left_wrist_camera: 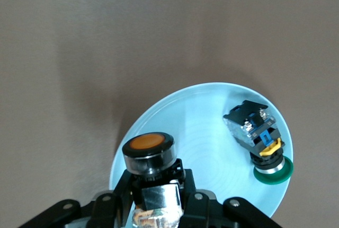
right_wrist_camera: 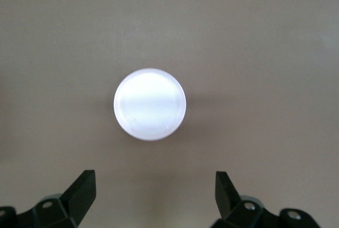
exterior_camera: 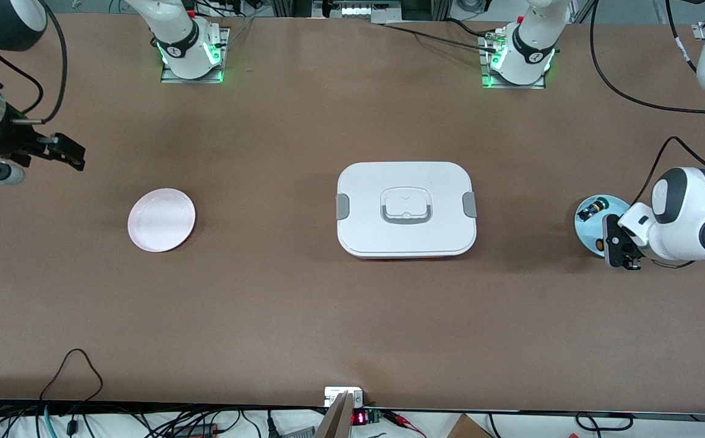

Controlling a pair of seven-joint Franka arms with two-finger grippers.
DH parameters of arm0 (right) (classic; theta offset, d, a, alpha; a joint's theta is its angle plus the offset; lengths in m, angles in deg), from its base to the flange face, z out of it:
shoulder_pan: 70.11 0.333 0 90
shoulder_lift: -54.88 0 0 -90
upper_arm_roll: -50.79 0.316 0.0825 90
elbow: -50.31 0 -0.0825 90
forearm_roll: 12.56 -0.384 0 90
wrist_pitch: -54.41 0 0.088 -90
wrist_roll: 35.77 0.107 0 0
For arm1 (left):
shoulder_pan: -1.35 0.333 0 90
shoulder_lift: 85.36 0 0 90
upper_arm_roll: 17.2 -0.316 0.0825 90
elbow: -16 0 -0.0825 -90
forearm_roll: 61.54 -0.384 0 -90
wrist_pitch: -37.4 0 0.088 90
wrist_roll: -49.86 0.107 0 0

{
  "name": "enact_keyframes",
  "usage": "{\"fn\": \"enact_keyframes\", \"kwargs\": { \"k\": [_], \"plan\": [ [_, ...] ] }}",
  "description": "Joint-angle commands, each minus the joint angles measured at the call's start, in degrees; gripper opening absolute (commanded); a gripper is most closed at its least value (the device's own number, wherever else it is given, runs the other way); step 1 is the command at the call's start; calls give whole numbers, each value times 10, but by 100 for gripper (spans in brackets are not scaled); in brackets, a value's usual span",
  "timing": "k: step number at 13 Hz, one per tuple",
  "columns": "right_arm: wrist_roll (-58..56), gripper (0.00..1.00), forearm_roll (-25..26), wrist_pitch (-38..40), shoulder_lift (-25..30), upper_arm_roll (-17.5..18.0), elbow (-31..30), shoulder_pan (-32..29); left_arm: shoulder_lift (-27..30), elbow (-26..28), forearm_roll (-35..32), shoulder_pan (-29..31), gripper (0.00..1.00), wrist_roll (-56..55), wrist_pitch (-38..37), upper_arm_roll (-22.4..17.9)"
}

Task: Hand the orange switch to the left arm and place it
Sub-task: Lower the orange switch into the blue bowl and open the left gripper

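My left gripper is shut on the orange switch over a light blue plate at the left arm's end of the table. In the left wrist view the switch sits upright between the fingers of the left gripper, orange cap outward, above the plate. I cannot tell whether it still touches the plate. The white box with grey clips stands mid-table. My right gripper is open and empty, up in the air near the right arm's end; it also shows in the right wrist view.
A second black switch with a green cap lies on its side on the blue plate. A white plate lies toward the right arm's end, seen below the right gripper. Cables run along the table's near edge.
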Motion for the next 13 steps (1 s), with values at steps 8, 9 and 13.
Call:
{"fn": "enact_keyframes", "kwargs": {
  "k": [8,9,13],
  "plan": [
    [-59,100,-23,19,-10,10,23,-5,19,43,-14,38,100,38,4,14],
    [-58,100,-20,19,-14,12,23,-4,29,40,-14,36,100,38,-8,16],
    [-56,100,-19,24,-18,15,21,2,89,27,-5,34,100,14,-95,49]
  ]
}}
